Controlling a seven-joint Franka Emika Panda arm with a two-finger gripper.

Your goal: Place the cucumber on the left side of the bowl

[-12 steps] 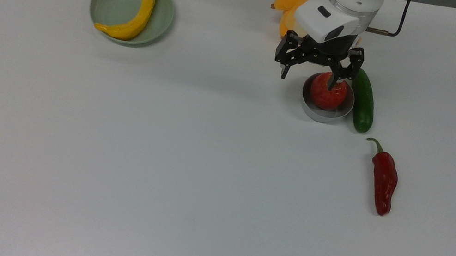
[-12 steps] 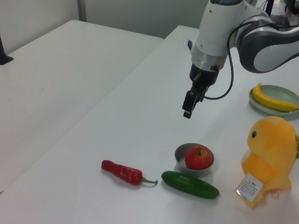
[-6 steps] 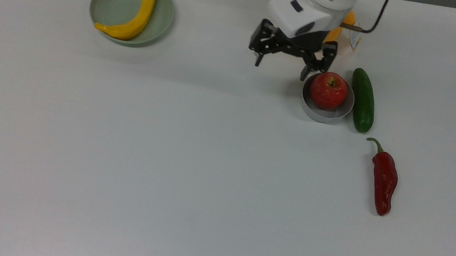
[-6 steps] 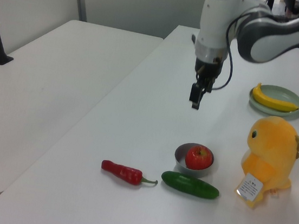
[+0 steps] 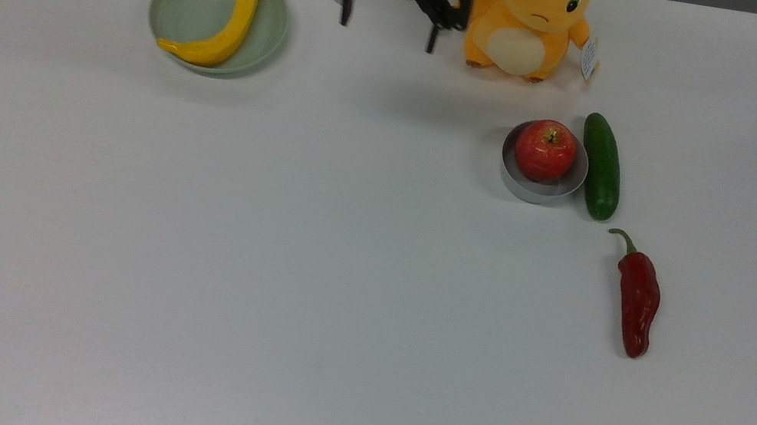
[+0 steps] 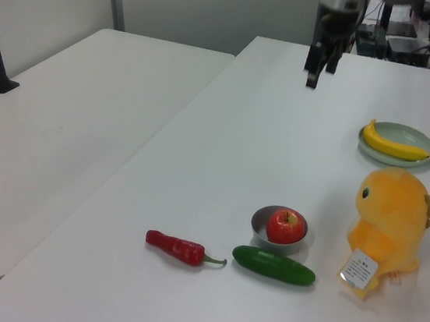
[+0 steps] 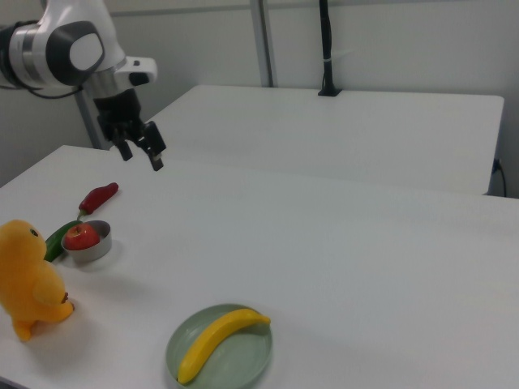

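Green cucumber point(image 5: 602, 168) lies flat on the white bench point(image 5: 302, 292), just beside the small metal bowl point(image 5: 541, 183) on the top view's right, nearly touching its wall. A red apple point(image 5: 545, 150) sits inside the bowl. The red chili pepper point(image 5: 636, 297) lies nearby, past the cucumber's near end in the top view. The orange plush toy point(image 5: 527, 17) stands just behind the bowl, and the pale green dish point(image 5: 183, 14) with the banana point(image 5: 220, 29) is well apart on the top view's left.

I read the tool point(image 5: 389, 20) as open and empty: its two fingers hang spread apart, high above the bench at the far edge of the top view, between the dish and the plush. In the right view the tool point(image 7: 138, 152) is likewise raised and holding nothing. The cucumber is well apart from it, on the other side of the bowl.

Risks as I judge them:
- Cucumber sits tight against the bowl, so a finger coming down on that side could strike the bowl wall and shove bowl and apple.
- Smooth rounded skin may roll or slip out of an off-centre pinch.
- The plush stands near the approach path, so a low sweep could topple it.
- Which side counts as left depends on the view, so I could place it wrongly.
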